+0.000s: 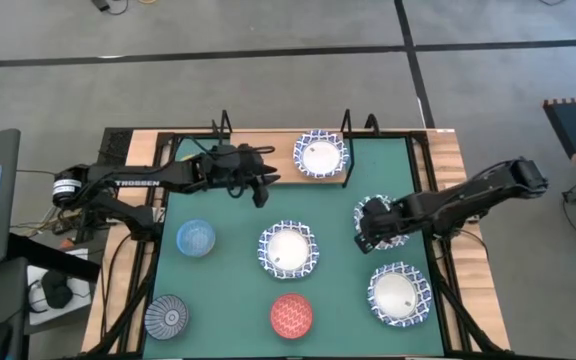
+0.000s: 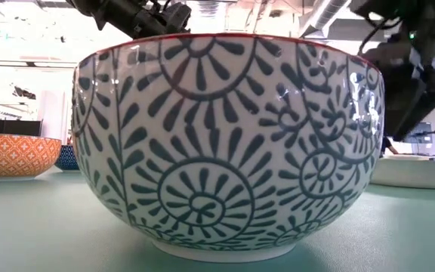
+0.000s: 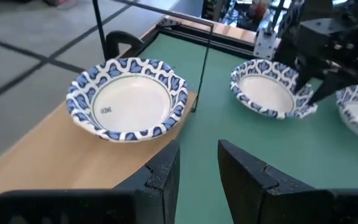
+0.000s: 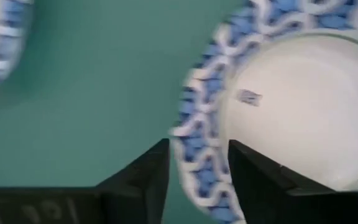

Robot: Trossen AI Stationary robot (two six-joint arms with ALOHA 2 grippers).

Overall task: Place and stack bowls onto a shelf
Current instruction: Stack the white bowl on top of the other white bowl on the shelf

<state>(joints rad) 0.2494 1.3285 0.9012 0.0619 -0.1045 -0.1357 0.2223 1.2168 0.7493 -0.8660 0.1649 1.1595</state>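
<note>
right gripper [image 4: 194,171] | open, fingers straddling rim of white bowl [image 1: 373,215] at its 9 o'clock edge | mat, 3 o'clock side | shelf [image 1: 268,155] at 11 o'clock (one bowl there) | left gripper [image 1: 263,188] open, waiting by shelf

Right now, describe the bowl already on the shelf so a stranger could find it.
Find the wooden shelf along the far edge of the green mat. The wide white bowl with the blue lattice rim sits toward its right end. It alone rests on wood; every other bowl is on the mat.
</note>
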